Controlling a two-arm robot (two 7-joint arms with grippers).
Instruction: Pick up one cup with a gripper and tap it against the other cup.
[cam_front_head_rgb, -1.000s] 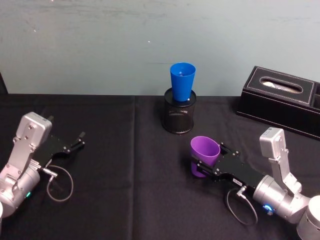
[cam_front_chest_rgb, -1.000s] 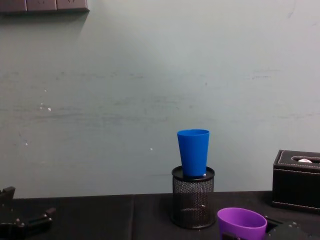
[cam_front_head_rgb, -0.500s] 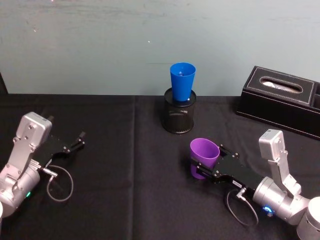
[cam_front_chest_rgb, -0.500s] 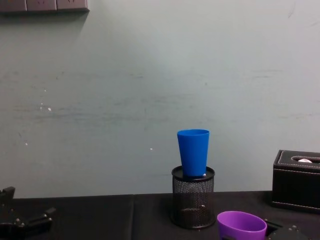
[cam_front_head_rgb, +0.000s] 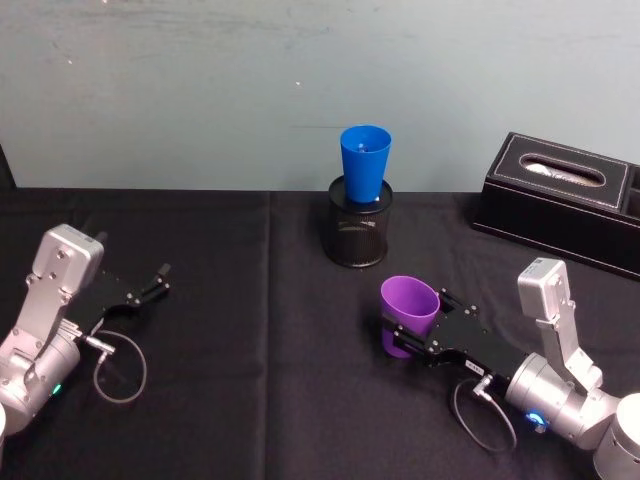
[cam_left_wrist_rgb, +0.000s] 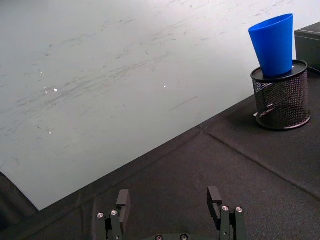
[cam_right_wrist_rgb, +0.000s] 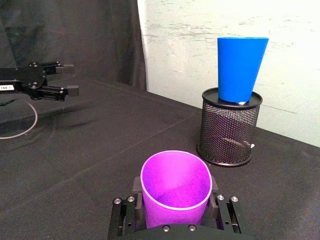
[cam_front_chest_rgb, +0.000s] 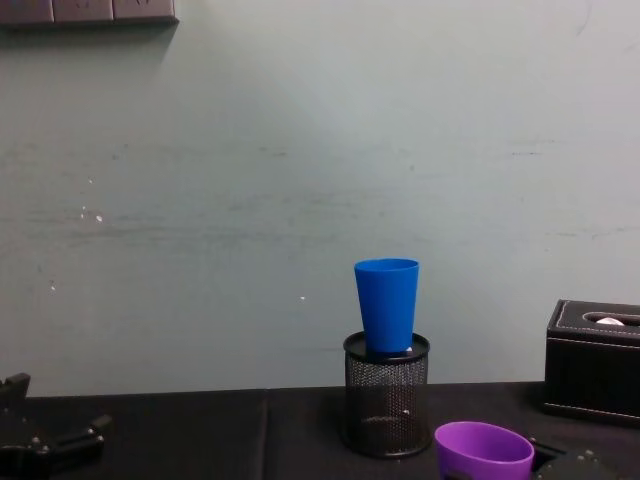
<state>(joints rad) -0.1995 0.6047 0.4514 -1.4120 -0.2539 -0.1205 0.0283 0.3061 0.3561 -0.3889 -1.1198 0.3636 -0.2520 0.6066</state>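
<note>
Right gripper (cam_front_head_rgb: 417, 318), its white label (cam_front_head_rgb: 474, 370) unreadable, clamps the purple cup (cam_right_wrist_rgb: 176, 192) right of the worktop's (cam_front_head_rgb: 270, 390) middle; left gripper (cam_front_head_rgb: 160, 280) rests near the left edge, fingers apart.

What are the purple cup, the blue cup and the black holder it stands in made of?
The purple cup looks like thin, smooth plastic: even colour, slightly translucent wall. The blue cup seems similar plastic, with a soft sheen. The black holder is probably painted metal mesh: you see through its fine grid, with a solid rim on top.
</note>
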